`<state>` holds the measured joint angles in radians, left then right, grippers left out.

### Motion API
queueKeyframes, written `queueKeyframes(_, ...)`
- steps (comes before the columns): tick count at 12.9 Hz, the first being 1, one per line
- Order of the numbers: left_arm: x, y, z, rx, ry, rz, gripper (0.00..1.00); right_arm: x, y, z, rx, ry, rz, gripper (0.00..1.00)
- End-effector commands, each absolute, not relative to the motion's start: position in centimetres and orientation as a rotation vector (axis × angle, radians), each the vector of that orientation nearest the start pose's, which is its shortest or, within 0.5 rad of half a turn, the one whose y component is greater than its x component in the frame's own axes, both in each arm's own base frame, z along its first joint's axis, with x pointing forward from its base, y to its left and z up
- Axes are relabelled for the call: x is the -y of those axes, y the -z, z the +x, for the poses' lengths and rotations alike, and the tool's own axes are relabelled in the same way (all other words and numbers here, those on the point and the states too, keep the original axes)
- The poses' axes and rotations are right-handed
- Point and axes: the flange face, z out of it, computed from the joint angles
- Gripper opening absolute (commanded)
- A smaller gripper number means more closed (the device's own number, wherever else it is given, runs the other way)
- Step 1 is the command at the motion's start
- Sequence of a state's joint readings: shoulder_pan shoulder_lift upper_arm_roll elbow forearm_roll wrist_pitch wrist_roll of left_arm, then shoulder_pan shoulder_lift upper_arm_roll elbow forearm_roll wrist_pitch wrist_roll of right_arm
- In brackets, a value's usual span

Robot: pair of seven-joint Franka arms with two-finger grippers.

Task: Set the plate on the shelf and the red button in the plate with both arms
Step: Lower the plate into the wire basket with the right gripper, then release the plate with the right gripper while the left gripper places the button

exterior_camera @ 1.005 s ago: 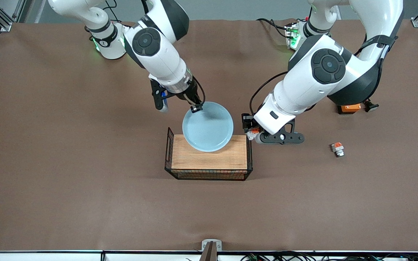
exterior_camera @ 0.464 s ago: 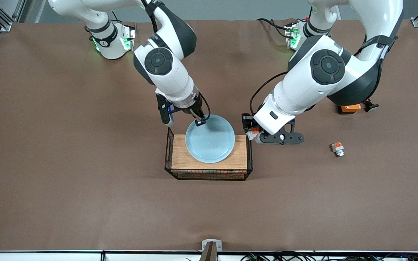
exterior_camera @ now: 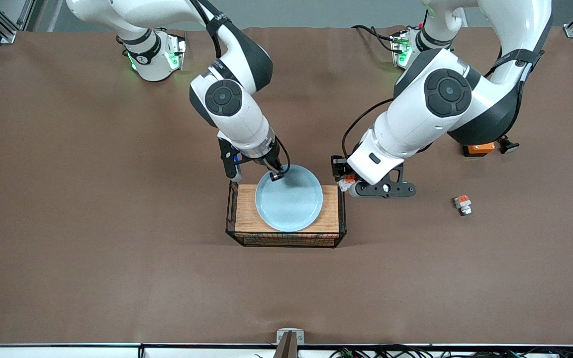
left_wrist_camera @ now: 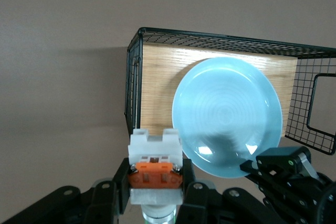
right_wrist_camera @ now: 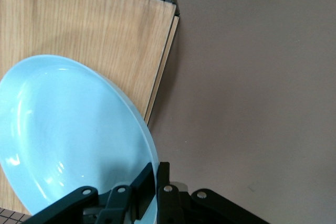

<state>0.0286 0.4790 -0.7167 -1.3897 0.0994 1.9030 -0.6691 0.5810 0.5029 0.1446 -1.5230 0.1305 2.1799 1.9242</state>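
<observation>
- Brown matte table cover (exterior_camera: pixel 92 223) fills the scene, both arm bases at the edge farthest from the front camera.
- Wooden tray with black wire-mesh walls (exterior_camera: pixel 246 214) sits mid-table; one mesh end wall is toward the right arm's end, one toward the left arm's.
- Round pale light-blue glossy plate (exterior_camera: pixel 289 198) is over the tray's wood floor, its rim pinched by the right gripper (exterior_camera: pixel 275 175); right wrist view shows the fingers clamped on the rim (right_wrist_camera: pixel 149 182), plate tilted, not flat yet.
- Left gripper (exterior_camera: pixel 347 183) hovers just beside the tray's wall at the left arm's end, pinching the small white blocky red button with orange-red square (left_wrist_camera: pixel 155 163).
- Step, as I judge: plate placement nearly done, button waiting its turn.
- Next move likely calls for lowering the plate flat, letting go of the rim, clearing out; then the left arm carries the button over the tray.
- Risk: plate sliding on release.
- Similar white-and-orange piece (exterior_camera: pixel 462 204) and orange box (exterior_camera: pixel 478 148) lie toward the left arm's end, untouched.
</observation>
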Motion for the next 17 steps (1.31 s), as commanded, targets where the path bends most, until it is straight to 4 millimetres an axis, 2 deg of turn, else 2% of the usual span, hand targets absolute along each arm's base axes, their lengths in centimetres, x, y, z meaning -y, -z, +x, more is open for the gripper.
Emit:
queueKeyframes(1, 36.1, -50.1, 58.6, 0.132, -0.025, -3.370, 0.02, -47.1, -36.4, 54.0, -1.784, -0.187, -2.363, 0.02)
queueKeyframes(3, 36.3, -49.1, 58.7, 0.144, -0.054, -3.367, 0.02, -47.7, -34.5, 53.6, -1.789, -0.202, -2.389, 0.02)
queueKeyframes(5, 36.7, -48.1, 58.9, 0.137, -0.073, -3.372, 0.02, -48.0, -33.5, 53.4, -1.789, -0.207, -2.403, 0.02)
queueKeyframes(6, 36.8, -47.0, 59.4, 0.129, -0.075, -3.370, 0.03, -47.9, -33.3, 53.5, -1.795, -0.210, -2.401, 0.07)
queueKeyframes(7, 36.9, -45.7, 59.9, 0.112, -0.034, -3.349, 0.03, -47.8, -33.5, 53.6, -1.804, -0.218, -2.391, 0.29)
queueKeyframes(8, 38.0, -44.5, 60.0, 0.072, -0.002, -3.344, 0.03, -47.6, -33.5, 53.8, -1.815, -0.222, -2.383, 0.56)
queueKeyframes(9, 39.1, -43.3, 60.0, 0.048, 0.016, -3.359, 0.03, -47.3, -33.6, 54.1, -1.823, -0.225, -2.375, 0.66)
queueKeyframes(10, 40.0, -42.5, 60.1, 0.036, 0.037, -3.389, 0.03, -47.3, -33.9, 54.1, -1.819, -0.222, -2.375, 0.82)
queueKeyframes(12, 41.1, -42.3, 59.7, 0.036, 0.047, -3.404, 0.03, -47.2, -35.1, 54.4, -1.791, -0.198, -2.381, 1.00)
queueKeyframes(13, 41.3, -42.4, 59.5, 0.059, 0.043, -3.403, 0.03, -46.9, -35.7, 54.7, -1.797, -0.201, -2.381, 1.00)
queueKeyframes(15, 43.1, -41.7, 58.4, 0.033, 0.020, -3.401, 0.03, -46.2, -37.6, 55.8, -1.813, -0.212, -2.389, 1.00)
queueKeyframes(16, 42.8, -40.8, 58.7, 0.040, 0.024, -3.382, 0.03, -45.3, -38.1, 56.6, -1.828, -0.217, -2.380, 1.00)
queueKeyframes(17, 43.5, -39.8, 58.4, 0.024, 0.018, -3.367, 0.03, -44.7, -38.4, 57.0, -1.828, -0.223, -2.383, 1.00)
